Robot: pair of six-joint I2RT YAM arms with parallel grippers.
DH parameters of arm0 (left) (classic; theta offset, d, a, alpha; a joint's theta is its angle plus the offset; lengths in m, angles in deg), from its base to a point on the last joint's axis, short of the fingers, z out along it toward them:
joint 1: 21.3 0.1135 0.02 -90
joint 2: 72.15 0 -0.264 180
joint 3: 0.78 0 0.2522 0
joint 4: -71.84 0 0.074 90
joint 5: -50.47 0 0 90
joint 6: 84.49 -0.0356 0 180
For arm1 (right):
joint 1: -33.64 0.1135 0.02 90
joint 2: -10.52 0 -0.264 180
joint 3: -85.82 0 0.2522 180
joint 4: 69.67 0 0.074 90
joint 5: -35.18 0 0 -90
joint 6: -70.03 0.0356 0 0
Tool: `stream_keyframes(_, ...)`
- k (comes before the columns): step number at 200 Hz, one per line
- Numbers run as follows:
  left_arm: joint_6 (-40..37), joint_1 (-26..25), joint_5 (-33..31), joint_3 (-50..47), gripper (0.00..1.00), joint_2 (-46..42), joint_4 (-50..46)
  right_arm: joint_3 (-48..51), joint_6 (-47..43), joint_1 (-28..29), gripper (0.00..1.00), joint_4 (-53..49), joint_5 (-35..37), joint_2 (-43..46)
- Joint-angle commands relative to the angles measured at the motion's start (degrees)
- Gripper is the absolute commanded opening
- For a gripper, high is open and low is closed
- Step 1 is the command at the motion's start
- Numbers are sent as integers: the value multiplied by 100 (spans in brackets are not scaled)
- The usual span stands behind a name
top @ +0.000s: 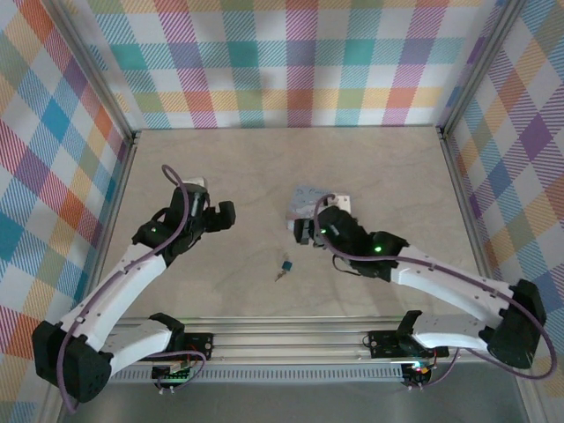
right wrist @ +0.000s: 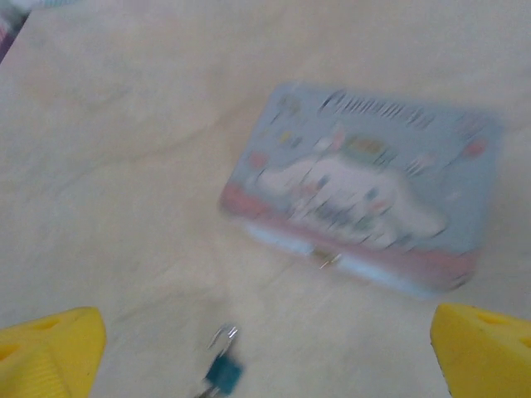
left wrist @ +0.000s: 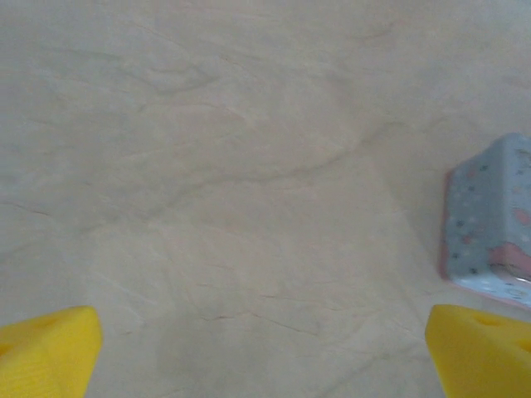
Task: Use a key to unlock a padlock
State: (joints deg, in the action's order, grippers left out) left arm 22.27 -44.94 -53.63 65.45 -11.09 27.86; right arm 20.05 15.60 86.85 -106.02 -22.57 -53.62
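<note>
From above, one padlock lies on the bare table between the two arms, well short of the near rail. A small greyish piece at its near end is, by my reading, the one key; whether it sits in the lock or only touches it is too small to tell. Lock and key together run on a slight diagonal, shackle end away from the arm bases. The right gripper hovers over the single pale blue cartoon box, with the padlock a short way towards the bases and slightly to its left. The left gripper is well apart from it, so the right arm is the nearer. In the left wrist view the yellow fingertips stand at opposite lower corners, jaws spread wide with nothing between them but table, and a corner of the box shows at the right edge. In the right wrist view the fingertips are likewise spread fully and empty. The box lies ahead, and the padlock sits low between the fingers, left of centre, its thin shackle pointing towards the box.
</note>
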Motion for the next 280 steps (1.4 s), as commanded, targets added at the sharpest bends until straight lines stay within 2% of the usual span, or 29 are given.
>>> stream_keyframes(1, -540, 206, -350, 294, 100, 221, -371, 381, -1228, -647, 100, 115, 721, 439)
stream_keyframes(20, -647, 290, -646, 317, 100, 348, -290, 802, -1874, -1370, 100, 573, 653, 797)
stream_keyframes(48, -634, 360, -1126, -124, 100, 215, 489, 1603, -2946, -2371, 100, 1431, 352, 1180)
stream_keyframes(63, -1433, 404, -845, -565, 100, 266, 1355, 2028, -2727, -3048, 100, 1667, 263, 1436)
stream_keyframes(73, -1755, 427, -1029, -716, 100, 381, 1821, 2364, -2851, -3398, 100, 2053, -92, 1650)
stream_keyframes(83, -1906, 524, -1233, -766, 100, 543, 2068, 2669, -3068, -3578, 100, 2348, -143, 1850)
stream_keyframes(96, -1787, 861, -806, -857, 100, 677, 2377, 2969, -3194, -3844, 100, 2664, -206, 1994)
stream_keyframes(111, -1653, 1105, -370, -1161, 100, 743, 3053, 3417, -3175, -4212, 100, 3359, -618, 1961)
stream_keyframes(134, -1783, 1144, -178, -1760, 100, 840, 4226, 4003, -3153, -4547, 100, 4929, -899, 1343)
stream_keyframes(166, -1804, 1215, -275, -2560, 100, 1231, 5890, 4007, -3215, -4688, 100, 6600, -1067, -138)
stream_keyframes(188, -2059, 1322, -317, -2839, 100, 1453, 6643, 3954, -3205, -4744, 100, 7552, -1193, -851)
stream_keyframes(204, -1871, 1609, -88, -2935, 100, 1578, 6885, 3851, -3329, -4771, 100, 8119, -1281, -1447)
stream_keyframes(218, -1706, 1805, 89, -3052, 100, 1815, 7210, 3701, -3356, -4802, 100, 8323, -1401, -1903)
stream_keyframes(230, -1684, 1836, 124, -3096, 100, 2092, 7495, 3550, -3397, -4803, 100, 7837, -1667, -1831)
stream_keyframes(242, -1717, 1843, 215, -2998, 100, 2421, 7587, 3496, -3425, -4824, 100, 7892, -1673, -1922)
stream_keyframes(254, -1798, 1849, 410, -2748, 100, 2859, 7557, 3248, -3382, -4849, 100, 7389, -1721, -1932)
stream_keyframes(262, -1784, 1939, 694, -2814, 100, 2820, 7563, 2961, -3379, -4868, 100, 6946, -1775, -2026)
stream_keyframes(280, -1797, 1951, 687, -2816, 100, 2863, 7636, 2441, -3288, -5047, 100, 6131, -2138, -2200)
